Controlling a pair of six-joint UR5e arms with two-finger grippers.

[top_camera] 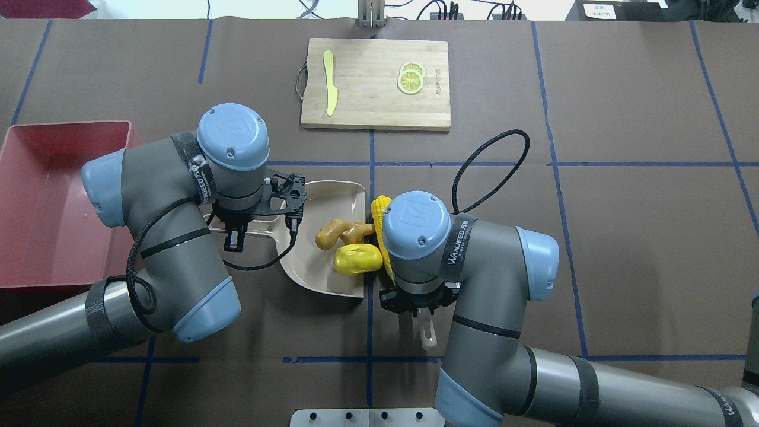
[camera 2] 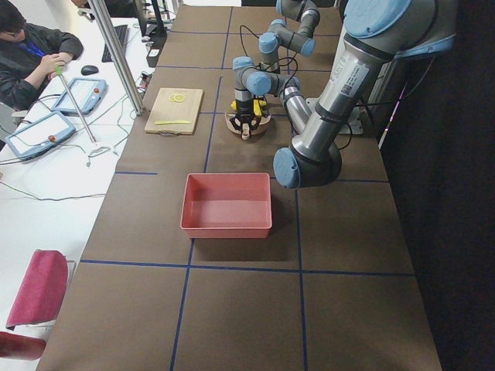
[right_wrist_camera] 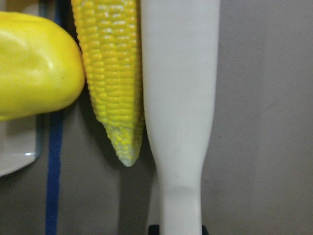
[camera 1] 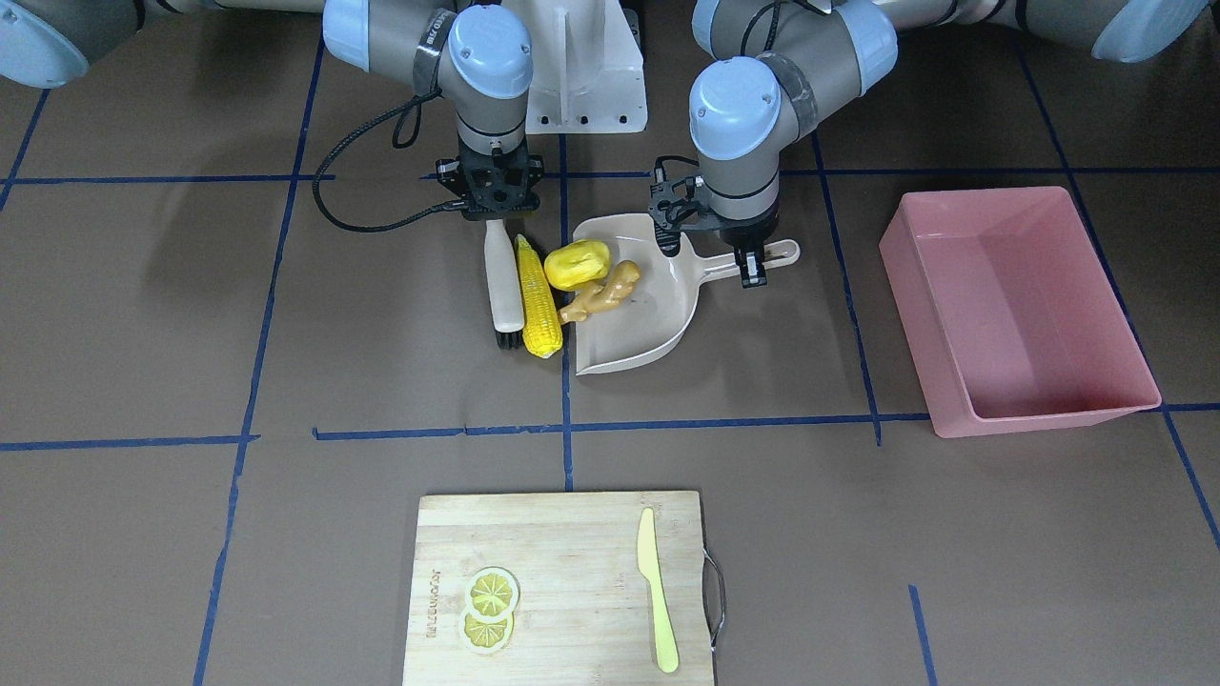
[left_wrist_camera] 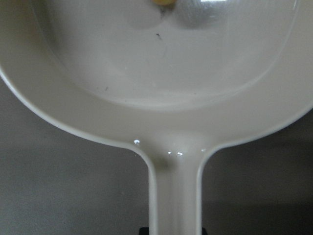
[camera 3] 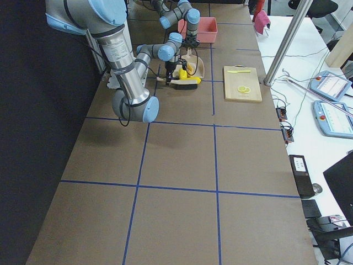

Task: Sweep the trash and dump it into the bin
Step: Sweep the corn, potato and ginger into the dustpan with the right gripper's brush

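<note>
1 ea — corn (camera 1: pixel 538 300), potato (camera 1: pixel 576 264), ginger (camera 1: pixel 602 293), pink bin (camera 1: pixel 1029 314)

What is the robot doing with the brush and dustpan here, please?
The right gripper holds a white-handled brush flat on the table, pressed against the corn cob. The left gripper holds the beige dustpan by its handle. The yellow potato-like lump and the ginger root sit at the pan's open mouth; the corn lies outside it on the table. The pink bin stands empty.
</note>
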